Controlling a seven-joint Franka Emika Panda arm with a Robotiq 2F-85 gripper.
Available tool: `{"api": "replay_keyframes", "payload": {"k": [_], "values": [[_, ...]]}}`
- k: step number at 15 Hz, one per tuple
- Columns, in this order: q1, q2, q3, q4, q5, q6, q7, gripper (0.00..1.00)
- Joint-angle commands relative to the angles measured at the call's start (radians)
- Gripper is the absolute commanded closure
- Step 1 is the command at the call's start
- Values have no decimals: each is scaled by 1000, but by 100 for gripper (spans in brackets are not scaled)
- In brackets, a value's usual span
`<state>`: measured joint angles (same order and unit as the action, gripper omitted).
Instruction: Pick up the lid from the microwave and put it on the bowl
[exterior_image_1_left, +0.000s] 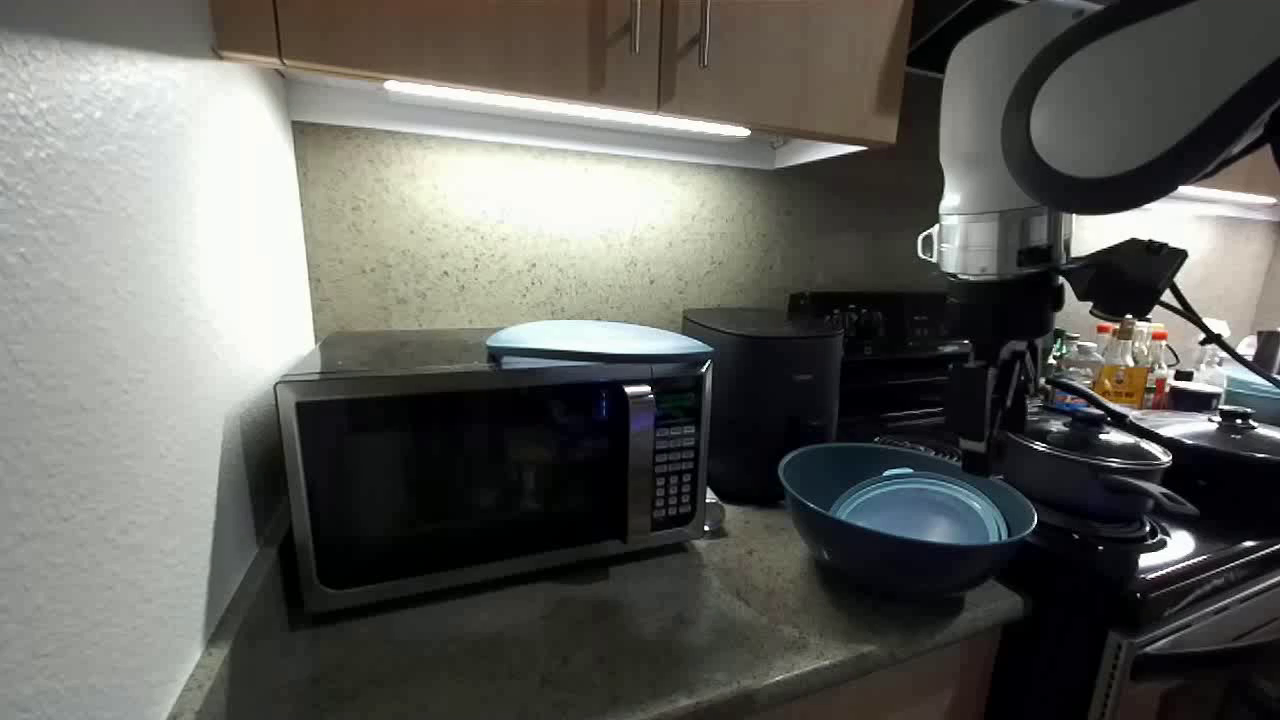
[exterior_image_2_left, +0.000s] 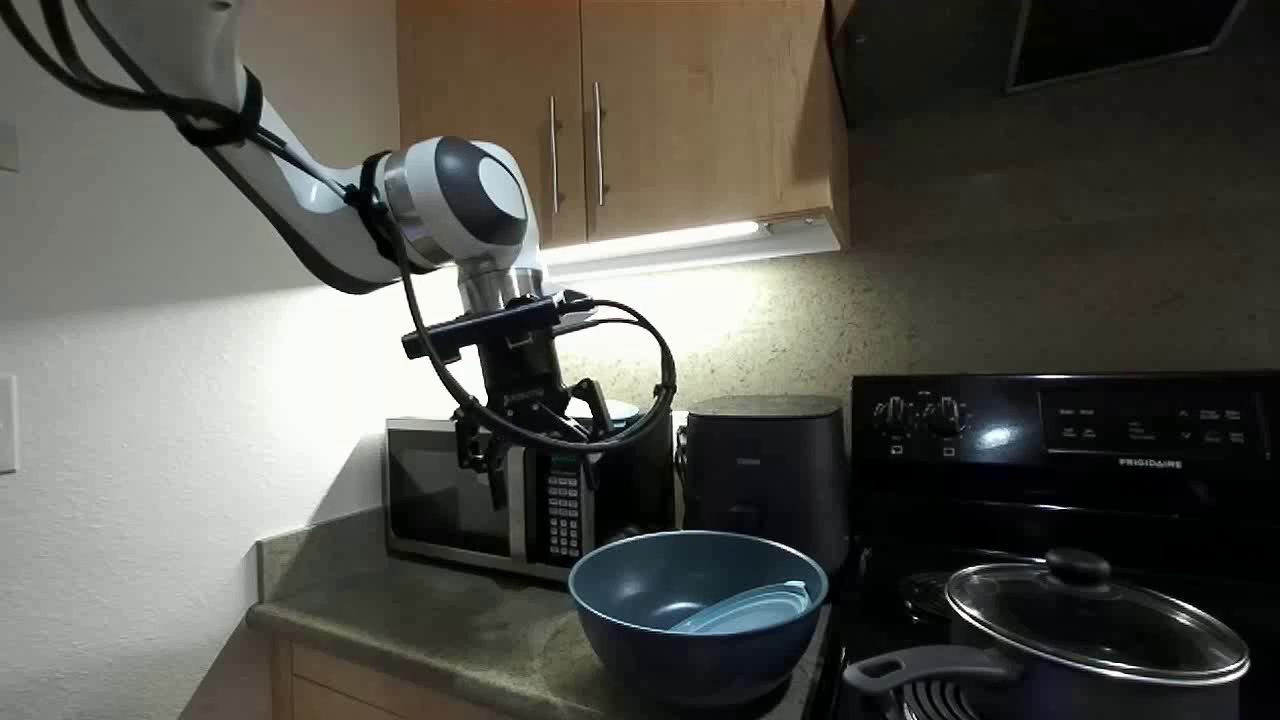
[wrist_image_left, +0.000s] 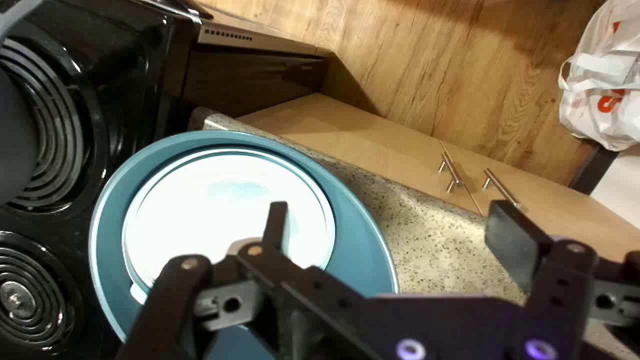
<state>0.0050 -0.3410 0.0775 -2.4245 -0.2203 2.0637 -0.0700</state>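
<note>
The lid (exterior_image_1_left: 600, 342), a thin light-blue domed disc, lies on top of the steel microwave (exterior_image_1_left: 450, 480) at its right front corner. In an exterior view the lid (exterior_image_2_left: 618, 410) is mostly hidden behind my gripper, and the microwave (exterior_image_2_left: 450, 490) is partly covered. The deep blue bowl (exterior_image_1_left: 900, 560) stands on the counter right of the microwave; it also shows in an exterior view (exterior_image_2_left: 690, 650) and the wrist view (wrist_image_left: 360, 250). My gripper (wrist_image_left: 395, 220) is open and empty, above the bowl's edge and counter. It shows in both exterior views (exterior_image_1_left: 978, 440) (exterior_image_2_left: 545, 480).
A smaller light-blue round lid (exterior_image_1_left: 925, 510) leans inside the bowl. A black appliance (exterior_image_1_left: 765, 400) stands between microwave and stove. Lidded pots (exterior_image_1_left: 1085, 460) sit on the stove (exterior_image_2_left: 1000, 490). Cabinets (exterior_image_2_left: 690, 110) hang above the counter (exterior_image_1_left: 560, 650). A wall (exterior_image_1_left: 130, 350) bounds the left.
</note>
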Motion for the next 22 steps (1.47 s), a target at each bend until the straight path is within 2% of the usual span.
{"api": "replay_keyframes", "payload": {"k": [1, 5, 7, 13, 15, 16, 18, 20, 22], "values": [[12, 1, -11, 2, -4, -3, 3, 0], [17, 3, -11, 10, 3, 5, -3, 0], [34, 11, -23, 29, 65, 56, -20, 0], [84, 74, -60, 144, 356, 237, 2, 0], [60, 84, -49, 135, 358, 360, 53, 0], [66, 59, -48, 133, 335, 276, 17, 0], [61, 77, -51, 137, 336, 332, 38, 0], [61, 82, -51, 137, 336, 338, 42, 0], [119, 125, -90, 184, 539, 299, -40, 0]]}}
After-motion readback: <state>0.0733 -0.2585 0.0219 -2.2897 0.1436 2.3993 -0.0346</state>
